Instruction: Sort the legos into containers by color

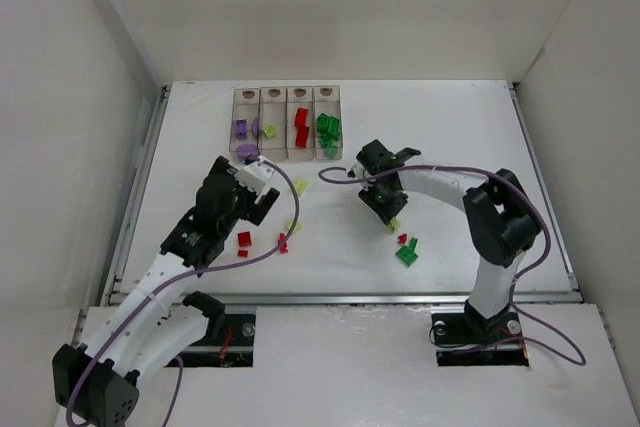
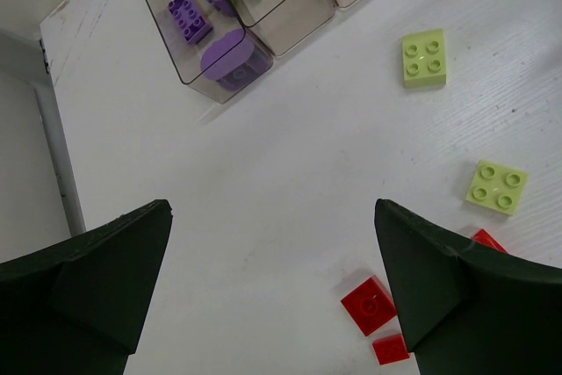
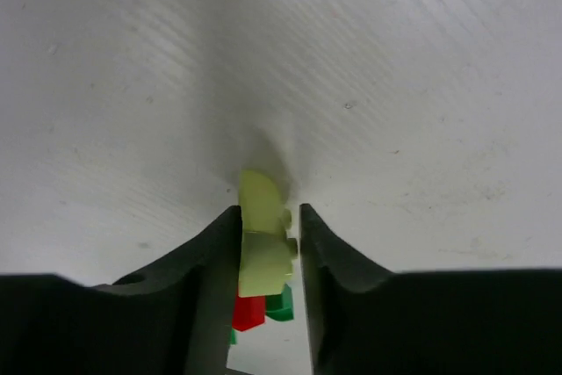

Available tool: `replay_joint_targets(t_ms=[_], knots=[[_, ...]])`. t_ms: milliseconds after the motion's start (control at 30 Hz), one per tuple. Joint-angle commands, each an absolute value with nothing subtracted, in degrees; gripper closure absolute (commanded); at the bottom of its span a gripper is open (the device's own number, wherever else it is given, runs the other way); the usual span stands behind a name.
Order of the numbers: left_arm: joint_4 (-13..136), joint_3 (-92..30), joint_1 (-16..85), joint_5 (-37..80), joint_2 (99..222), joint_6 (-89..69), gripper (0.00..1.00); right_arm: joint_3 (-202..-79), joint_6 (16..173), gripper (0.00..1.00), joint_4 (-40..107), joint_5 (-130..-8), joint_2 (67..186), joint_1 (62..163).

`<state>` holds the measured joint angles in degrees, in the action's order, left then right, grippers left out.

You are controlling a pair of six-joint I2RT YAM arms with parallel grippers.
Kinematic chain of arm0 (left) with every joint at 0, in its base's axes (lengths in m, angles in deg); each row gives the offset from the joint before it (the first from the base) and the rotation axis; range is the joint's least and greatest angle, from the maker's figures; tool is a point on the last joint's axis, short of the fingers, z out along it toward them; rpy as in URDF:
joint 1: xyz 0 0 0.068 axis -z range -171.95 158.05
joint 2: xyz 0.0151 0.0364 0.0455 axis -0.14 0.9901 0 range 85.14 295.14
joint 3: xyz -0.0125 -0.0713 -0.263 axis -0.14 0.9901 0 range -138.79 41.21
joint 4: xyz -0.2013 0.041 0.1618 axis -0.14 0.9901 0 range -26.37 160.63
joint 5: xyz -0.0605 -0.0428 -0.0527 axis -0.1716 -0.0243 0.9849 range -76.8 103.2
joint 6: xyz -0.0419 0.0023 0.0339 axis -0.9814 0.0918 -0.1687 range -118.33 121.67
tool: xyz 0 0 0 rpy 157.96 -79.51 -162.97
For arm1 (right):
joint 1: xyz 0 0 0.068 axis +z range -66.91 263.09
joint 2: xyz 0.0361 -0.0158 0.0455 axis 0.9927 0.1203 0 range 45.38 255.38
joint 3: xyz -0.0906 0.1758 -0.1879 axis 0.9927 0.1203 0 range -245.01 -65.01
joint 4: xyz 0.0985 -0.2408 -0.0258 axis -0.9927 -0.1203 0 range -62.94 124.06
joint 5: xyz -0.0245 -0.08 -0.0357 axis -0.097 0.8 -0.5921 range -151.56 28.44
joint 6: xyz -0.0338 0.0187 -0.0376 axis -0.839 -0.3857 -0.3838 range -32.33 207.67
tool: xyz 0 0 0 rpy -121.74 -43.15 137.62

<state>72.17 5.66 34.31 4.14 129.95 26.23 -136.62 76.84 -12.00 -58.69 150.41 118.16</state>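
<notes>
The four clear containers stand in a row at the back, holding purple, yellow-green, red and green legos from left to right. My right gripper is shut on a pale yellow-green lego whose far end is at the table; a red lego and a green one lie just in front of it. My left gripper is open and empty above the table, near the purple bin. Two red legos lie by its right finger. Two yellow-green legos lie further right.
Another red lego lies beside a yellow-green one between the arms. White walls enclose the table on the left, back and right. The right arm's purple cable loops over the middle of the table.
</notes>
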Motion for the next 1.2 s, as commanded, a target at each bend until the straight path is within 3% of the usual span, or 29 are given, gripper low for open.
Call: replay_joint_targets(t_ms=[0, 33, 200, 300, 433, 500, 667, 833, 967, 1067, 1167], knots=[[70.4, 6.1, 34.6, 2.9, 128.7, 25.0, 0.00, -137.2, 77.8, 0.66, -10.8, -56.9, 152.3, 118.4], [70.4, 6.1, 34.6, 2.9, 128.7, 25.0, 0.00, -137.7, 77.8, 1.00, -10.8, -56.9, 152.3, 118.4], [70.9, 7.1, 34.6, 1.5, 128.7, 25.6, 0.00, -145.5, 79.1, 1.00, -9.5, -59.5, 150.2, 118.4], [70.9, 8.8, 34.6, 0.9, 128.7, 26.7, 0.00, -151.5, 81.3, 1.00, -2.3, -67.8, 146.8, 118.4], [70.3, 10.0, 34.6, 0.4, 128.7, 26.7, 0.00, -149.7, 94.8, 1.00, 29.5, -68.5, 144.2, 118.4], [69.8, 10.0, 34.6, 0.4, 128.7, 26.2, 0.00, -152.5, 101.7, 1.00, 34.8, -68.0, 148.4, 118.4], [68.4, 11.7, 33.5, -2.4, 128.2, 25.6, 0.00, -179.5, 107.3, 1.00, 34.3, -71.5, 172.0, 119.0], [68.4, 12.8, 32.3, -3.0, 128.2, 25.1, 0.00, -194.4, 113.2, 1.00, 34.3, -72.9, 185.0, 119.6], [67.2, 13.3, 30.9, -2.4, 128.2, 24.5, 0.00, -204.8, 113.2, 0.85, 34.3, -75.0, 193.8, 120.6], [67.2, 13.3, 30.4, -2.4, 128.2, 24.0, 0.00, -205.4, 113.2, 0.78, 34.3, -75.0, 195.0, 120.6], [67.2, 13.3, 29.8, -1.8, 128.2, 24.0, 0.00, -204.7, 113.2, 0.51, 34.3, -75.0, 195.0, 120.6]])
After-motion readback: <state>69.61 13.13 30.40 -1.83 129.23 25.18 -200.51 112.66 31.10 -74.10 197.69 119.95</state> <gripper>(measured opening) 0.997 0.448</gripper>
